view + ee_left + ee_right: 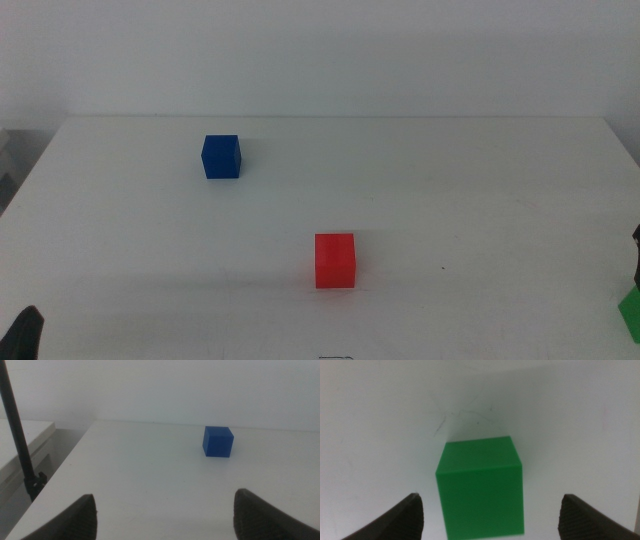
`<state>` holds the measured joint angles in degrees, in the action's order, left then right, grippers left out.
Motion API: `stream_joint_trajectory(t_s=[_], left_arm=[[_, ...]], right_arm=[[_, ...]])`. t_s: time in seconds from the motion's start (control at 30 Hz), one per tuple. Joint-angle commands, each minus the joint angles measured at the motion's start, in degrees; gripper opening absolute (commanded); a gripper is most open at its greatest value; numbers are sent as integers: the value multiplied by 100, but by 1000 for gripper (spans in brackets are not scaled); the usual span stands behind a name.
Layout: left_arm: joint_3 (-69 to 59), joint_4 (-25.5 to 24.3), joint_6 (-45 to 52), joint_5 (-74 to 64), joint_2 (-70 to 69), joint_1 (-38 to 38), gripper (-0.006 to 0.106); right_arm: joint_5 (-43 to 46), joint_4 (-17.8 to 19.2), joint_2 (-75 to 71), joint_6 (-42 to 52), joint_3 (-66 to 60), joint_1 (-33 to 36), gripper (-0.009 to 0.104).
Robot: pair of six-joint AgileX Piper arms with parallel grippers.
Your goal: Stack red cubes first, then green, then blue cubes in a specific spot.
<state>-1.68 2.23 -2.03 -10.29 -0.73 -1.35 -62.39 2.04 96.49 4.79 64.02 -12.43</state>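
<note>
The right gripper (487,515) hangs with fingers spread, the small matte bright-green cube (480,487) centred between them untouched, at the white counter (450,180)'s four o'clock edge; the left gripper (165,515) waits released at seven o'clock.

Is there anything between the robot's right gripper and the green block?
No. The green cube sits on bare white table right between the open right gripper jaws, with clear gaps either side. The red cube and blue cube are far off.
</note>
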Motion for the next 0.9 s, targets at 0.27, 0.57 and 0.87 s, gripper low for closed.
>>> stream_joint_trajectory(t_s=[0.27,0.57,0.87], left_arm=[[16,87,-64,447,-116,10,94],[16,87,-64,447,-116,10,94],[16,87,-64,447,-116,10,94]], right_arm=[[67,144,112,110,131,-27,91],[84,62,295,110,124,-27,91],[62,1,459,110,111,-27,83]])
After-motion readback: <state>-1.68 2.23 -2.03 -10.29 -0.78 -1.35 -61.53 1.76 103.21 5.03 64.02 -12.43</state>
